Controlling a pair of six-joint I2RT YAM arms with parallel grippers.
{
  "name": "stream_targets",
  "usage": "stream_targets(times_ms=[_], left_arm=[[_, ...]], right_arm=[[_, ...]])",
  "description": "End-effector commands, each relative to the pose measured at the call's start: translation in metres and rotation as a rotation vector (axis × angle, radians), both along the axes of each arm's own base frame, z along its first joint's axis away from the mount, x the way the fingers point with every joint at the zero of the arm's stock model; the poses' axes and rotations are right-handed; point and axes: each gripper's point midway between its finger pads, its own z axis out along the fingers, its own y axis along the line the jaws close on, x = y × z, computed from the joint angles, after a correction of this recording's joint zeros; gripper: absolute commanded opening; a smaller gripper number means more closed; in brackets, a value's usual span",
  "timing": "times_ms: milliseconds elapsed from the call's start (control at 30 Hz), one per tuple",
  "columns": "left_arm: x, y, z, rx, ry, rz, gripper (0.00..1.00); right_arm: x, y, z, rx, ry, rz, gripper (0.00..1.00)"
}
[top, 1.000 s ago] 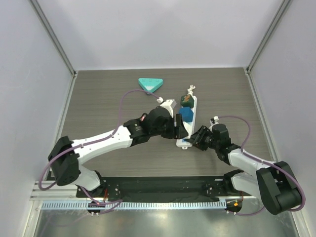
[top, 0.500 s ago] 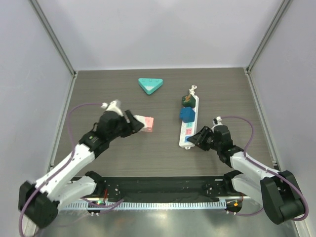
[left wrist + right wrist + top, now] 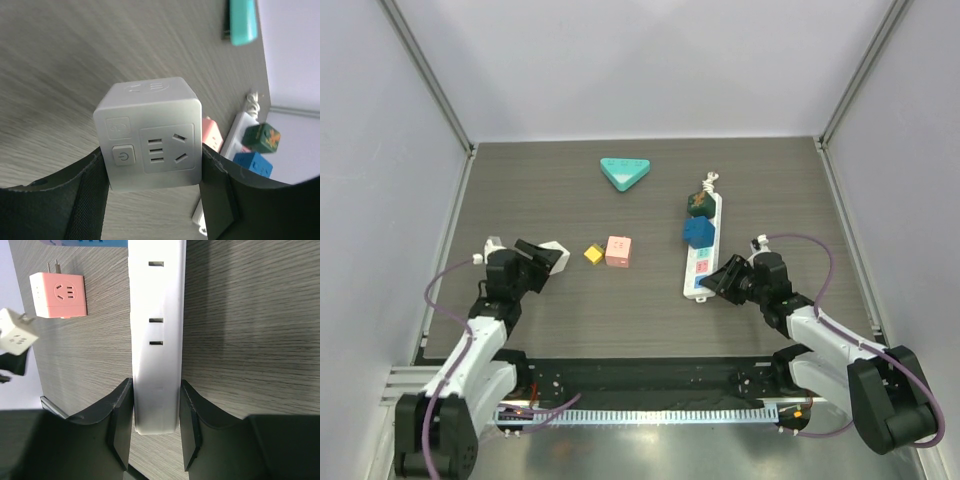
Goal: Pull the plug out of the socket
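One white plug (image 3: 150, 135) is off, gripped in the left jaws. The right jaws clamp the near end of the power strip (image 3: 702, 262), right of centre on the worktop (image 3: 520, 190). A green plug (image 3: 698, 204) and a blue plug (image 3: 698, 232) sit in it, judged outstanding.

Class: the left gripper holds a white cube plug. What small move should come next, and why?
Probably lower the left gripper and open it to set the white cube plug down on the table. The plug is already off the socket strip and well away from it, while the right gripper clamps the strip's near end.
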Motion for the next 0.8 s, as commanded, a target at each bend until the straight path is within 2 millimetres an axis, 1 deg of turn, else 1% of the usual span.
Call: stream_targets(times_ms=[0,33,67,100,167,200,233,267,300,333,500,567,633,667,733,767], left_arm=[[0.033,-0.002,0.043,-0.213,-0.222,0.052,0.00],[0.041,-0.001,0.042,-0.224,-0.237,0.061,0.00],[0.044,-0.001,0.038,-0.225,-0.227,0.066,0.00],[0.049,-0.001,0.042,-0.222,-0.232,0.062,0.00],[0.055,-0.003,0.033,-0.217,-0.205,0.056,0.02],[0.058,-0.001,0.030,-0.218,-0.191,0.069,0.09],[0.060,0.000,0.026,-0.218,-0.179,0.080,0.13],[0.061,0.000,0.016,-0.221,-0.142,0.091,0.16],[0.063,0.002,0.014,-0.229,-0.130,0.105,0.21],[0.064,0.002,0.011,-0.229,-0.122,0.108,0.24],[0.073,0.000,-0.002,-0.234,-0.085,0.105,0.32],[0.076,-0.003,-0.004,-0.239,-0.082,0.091,0.34],[0.078,-0.005,-0.011,-0.232,-0.068,0.078,0.40],[0.078,-0.005,-0.014,-0.215,-0.067,0.066,0.46],[0.076,-0.004,-0.021,-0.199,-0.062,0.063,0.51],[0.073,-0.004,-0.027,-0.190,-0.058,0.061,0.53]], right_arm=[[-0.009,-0.007,-0.013,-0.067,0.035,0.023,0.01],[-0.010,-0.007,-0.013,-0.064,0.037,0.024,0.01],[-0.010,-0.007,-0.012,-0.061,0.035,0.027,0.01],[-0.010,-0.006,-0.012,-0.060,0.036,0.027,0.01],[-0.011,-0.006,-0.012,-0.058,0.036,0.034,0.01],[-0.011,-0.005,-0.011,-0.056,0.035,0.036,0.01],[-0.010,-0.005,-0.010,-0.057,0.032,0.036,0.01],[-0.010,-0.005,-0.010,-0.056,0.032,0.035,0.01],[-0.009,-0.005,-0.010,-0.057,0.031,0.036,0.01],[-0.009,-0.005,-0.010,-0.057,0.032,0.036,0.01],[-0.010,-0.004,-0.011,-0.053,0.035,0.041,0.01],[-0.010,-0.004,-0.011,-0.054,0.037,0.044,0.01],[-0.011,-0.004,-0.012,-0.056,0.038,0.045,0.01],[-0.011,-0.005,-0.013,-0.056,0.039,0.042,0.01],[-0.011,-0.004,-0.014,-0.055,0.037,0.043,0.01],[-0.012,-0.005,-0.015,-0.056,0.041,0.043,0.01]])
